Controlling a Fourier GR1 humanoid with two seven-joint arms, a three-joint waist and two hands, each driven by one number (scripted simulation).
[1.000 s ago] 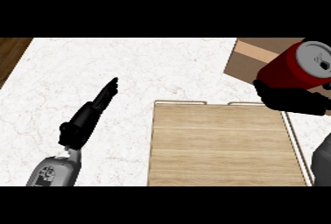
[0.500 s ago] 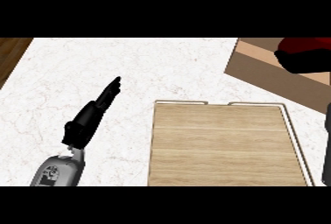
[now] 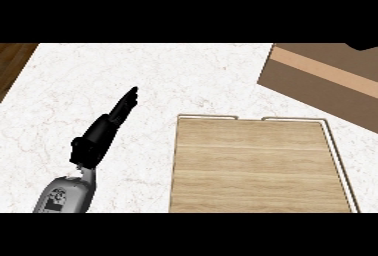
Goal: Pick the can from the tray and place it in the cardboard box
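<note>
One left robot hand [image 3: 103,132] open, holding nothing | tray [image 3: 255,165] beside | cardboard box [image 3: 325,82] beyond

The white marble counter top [image 3: 184,75] fills most of the head view; the flat wooden tray with a thin metal rim [image 3: 255,165] lies on it toward the near right; the brown cardboard box [image 3: 332,85] sits behind the tray at the far right, set at an angle and apart from the tray's far rim; the black left hand [image 3: 103,132] rests over the counter left of the tray, well apart from the box; a strip of dark wooden floor [image 3: 15,60] shows beyond the counter's far left edge.
</note>
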